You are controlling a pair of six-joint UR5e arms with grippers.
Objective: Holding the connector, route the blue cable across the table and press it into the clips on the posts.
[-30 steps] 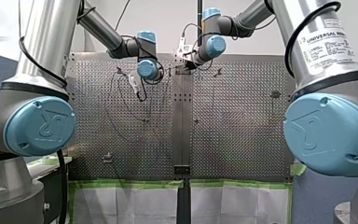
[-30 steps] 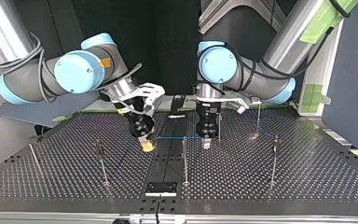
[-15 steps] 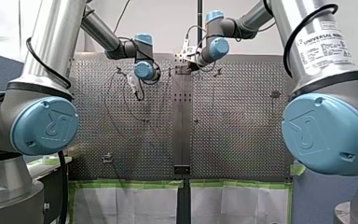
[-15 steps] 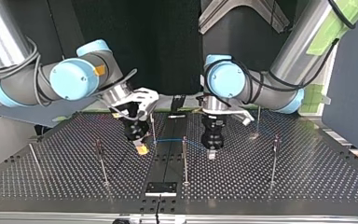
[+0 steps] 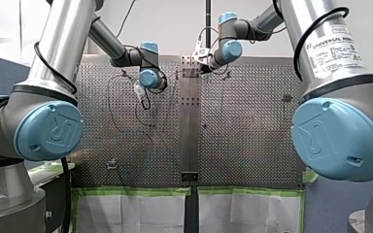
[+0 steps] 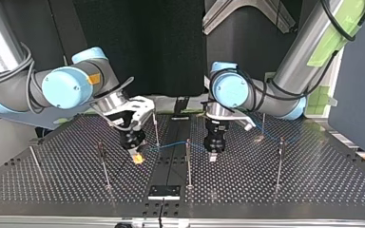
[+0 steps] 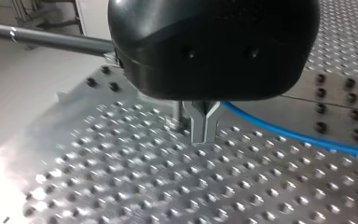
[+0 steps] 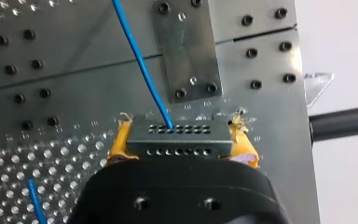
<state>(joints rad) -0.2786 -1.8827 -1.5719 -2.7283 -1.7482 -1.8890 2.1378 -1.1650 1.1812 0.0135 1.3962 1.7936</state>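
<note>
In the right wrist view my right gripper (image 8: 181, 150) is shut, its yellow pads (image 8: 118, 145) clamping a grey connector (image 8: 177, 133) with rows of small holes. The blue cable (image 8: 140, 60) leaves the connector and runs ahead over the table. In the top view this gripper (image 6: 137, 157) hangs low near the centre strip, and the cable (image 6: 171, 144) runs from it past two thin posts (image 6: 156, 128) (image 6: 188, 161) to my left gripper (image 6: 212, 155). My left gripper (image 7: 204, 135) has its metal fingers shut just above the table, with the cable (image 7: 298, 137) passing right behind them.
More thin posts stand at the top view's left (image 6: 103, 164) and right (image 6: 279, 161). A small black plate (image 6: 164, 191) lies on the centre strip near the front edge. A bolted metal plate (image 8: 186, 51) lies ahead of the connector.
In the top view my right gripper moved left and nearer the camera with the connector. My left gripper moved slightly right and nearer. The cable now bends around the posts.
</note>
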